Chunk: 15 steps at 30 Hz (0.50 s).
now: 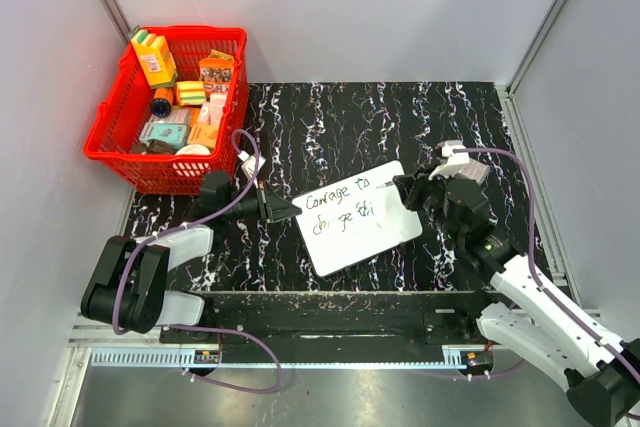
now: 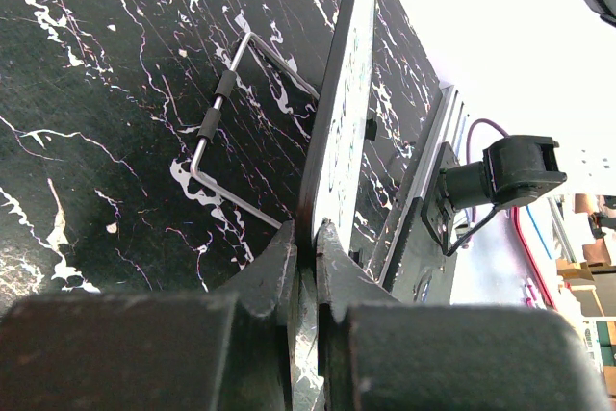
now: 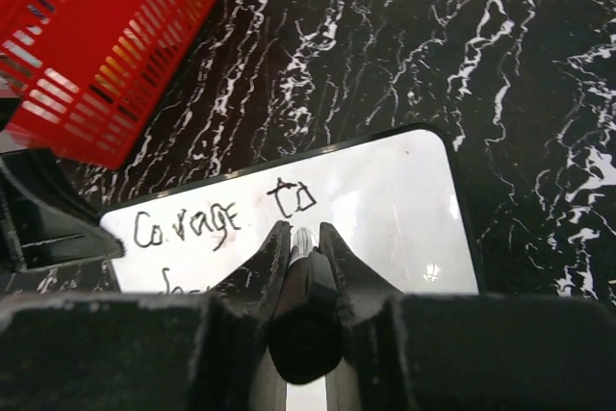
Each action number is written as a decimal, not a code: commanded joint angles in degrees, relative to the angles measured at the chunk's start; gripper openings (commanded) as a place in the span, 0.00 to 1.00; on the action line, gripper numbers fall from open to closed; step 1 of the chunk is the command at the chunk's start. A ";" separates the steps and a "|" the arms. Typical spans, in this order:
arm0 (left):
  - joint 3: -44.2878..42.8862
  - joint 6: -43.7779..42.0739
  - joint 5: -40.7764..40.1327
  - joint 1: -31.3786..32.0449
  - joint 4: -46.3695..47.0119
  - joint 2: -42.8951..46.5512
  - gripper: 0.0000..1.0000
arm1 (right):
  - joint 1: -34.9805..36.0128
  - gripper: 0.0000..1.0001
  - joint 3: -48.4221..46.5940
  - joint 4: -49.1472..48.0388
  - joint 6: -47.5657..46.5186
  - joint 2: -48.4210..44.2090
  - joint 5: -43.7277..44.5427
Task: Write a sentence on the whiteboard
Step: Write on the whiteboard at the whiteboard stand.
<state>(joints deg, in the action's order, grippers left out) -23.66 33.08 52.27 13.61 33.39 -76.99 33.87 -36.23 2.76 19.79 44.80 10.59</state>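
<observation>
My left hand (image 2: 311, 236) is clenched on the left edge of the whiteboard (image 1: 360, 217), pinning it. The board lies slanted in the middle of the counter (image 1: 340, 117), well apart from the red basket (image 1: 170, 107). My right hand (image 3: 302, 233) grasps the marker (image 3: 304, 305), with its tip down over the board just below "to". I can't tell if it touches. The sentence (image 1: 342, 209) reads "Courage to" on top. The second line looks like "change" plus the start of another word, too small to read surely. I judge I'm partway through the last word. The next move calls for short, light strokes rightward along the lower line, with a firm left grip so the board doesn't skid.
</observation>
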 commanded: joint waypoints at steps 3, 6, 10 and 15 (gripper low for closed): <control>-0.60 -7.33 -6.48 -0.16 0.10 -0.97 0.00 | -0.73 0.00 1.76 -2.24 0.86 -3.04 -5.76; -0.60 -7.33 -6.48 -0.16 0.19 -1.05 0.00 | -0.73 0.00 3.97 -2.24 0.43 -4.71 -4.97; -0.60 -7.42 -6.48 -0.16 0.19 -1.14 0.00 | -0.73 0.00 5.38 -2.24 0.34 -5.07 -3.74; -0.68 -7.33 -6.48 -0.16 0.19 -1.14 0.00 | -0.73 0.00 6.25 -2.15 1.39 -3.31 -1.98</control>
<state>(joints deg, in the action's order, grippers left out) -23.66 33.08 52.27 13.61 33.39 -76.99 33.41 -30.33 2.00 20.43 40.62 6.79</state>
